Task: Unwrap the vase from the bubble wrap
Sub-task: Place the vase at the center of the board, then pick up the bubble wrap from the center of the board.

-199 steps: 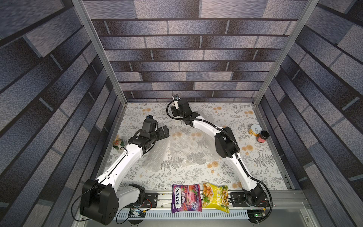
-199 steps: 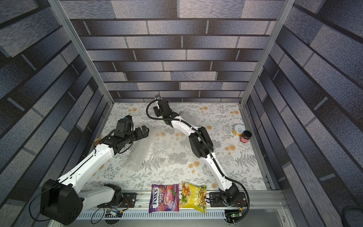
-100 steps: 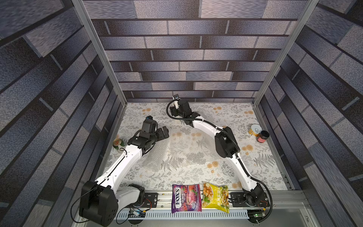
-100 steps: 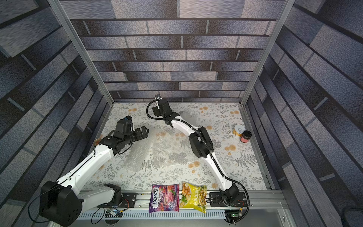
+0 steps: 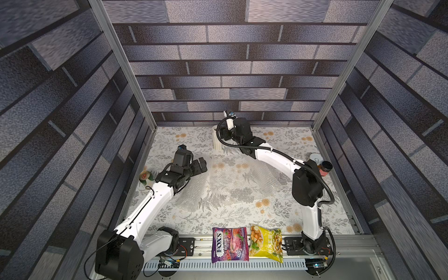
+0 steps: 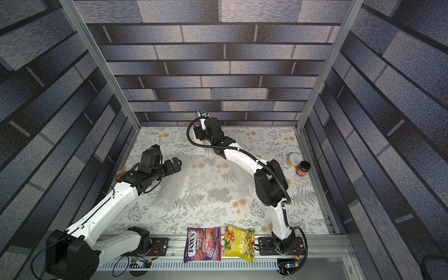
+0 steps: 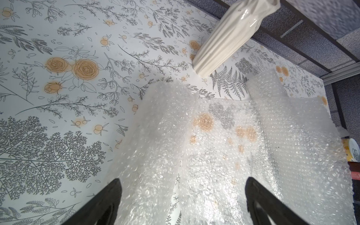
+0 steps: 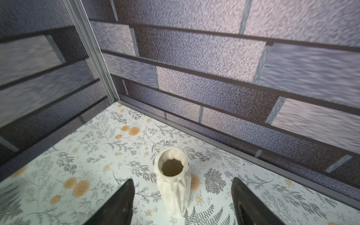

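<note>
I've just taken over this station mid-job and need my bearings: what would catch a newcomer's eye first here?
The white ribbed vase stands upright and bare near the back wall, with the right gripper open and raised clear of it. The bubble wrap lies spread and crinkled in the middle of the table, with the left gripper open over its edge. Two bright snack bags sit on the front rail.

My left arm [image 5: 155,201] reaches forward and low from its base, wrist tilted downward, its jaws wide apart and holding nothing. My right arm [image 5: 278,160] bends at the elbow and stretches far, jaws also apart, empty.
</note>
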Robot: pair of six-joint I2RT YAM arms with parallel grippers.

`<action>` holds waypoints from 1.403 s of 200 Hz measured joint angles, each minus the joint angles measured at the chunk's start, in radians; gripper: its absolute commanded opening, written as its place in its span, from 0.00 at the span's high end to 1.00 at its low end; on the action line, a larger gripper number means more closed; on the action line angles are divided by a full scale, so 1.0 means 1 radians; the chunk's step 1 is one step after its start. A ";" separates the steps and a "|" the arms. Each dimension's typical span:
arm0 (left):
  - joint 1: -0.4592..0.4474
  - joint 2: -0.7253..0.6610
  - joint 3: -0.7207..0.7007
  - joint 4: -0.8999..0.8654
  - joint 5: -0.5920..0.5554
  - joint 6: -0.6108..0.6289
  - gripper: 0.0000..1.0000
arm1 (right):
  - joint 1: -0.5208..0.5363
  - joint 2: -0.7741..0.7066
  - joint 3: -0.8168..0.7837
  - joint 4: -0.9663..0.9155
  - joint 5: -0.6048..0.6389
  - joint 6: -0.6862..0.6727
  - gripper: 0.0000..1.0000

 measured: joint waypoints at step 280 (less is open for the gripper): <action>-0.148 0.068 -0.011 -0.052 -0.055 -0.023 0.00 | -0.182 -0.350 -0.437 -0.871 -0.120 0.156 0.73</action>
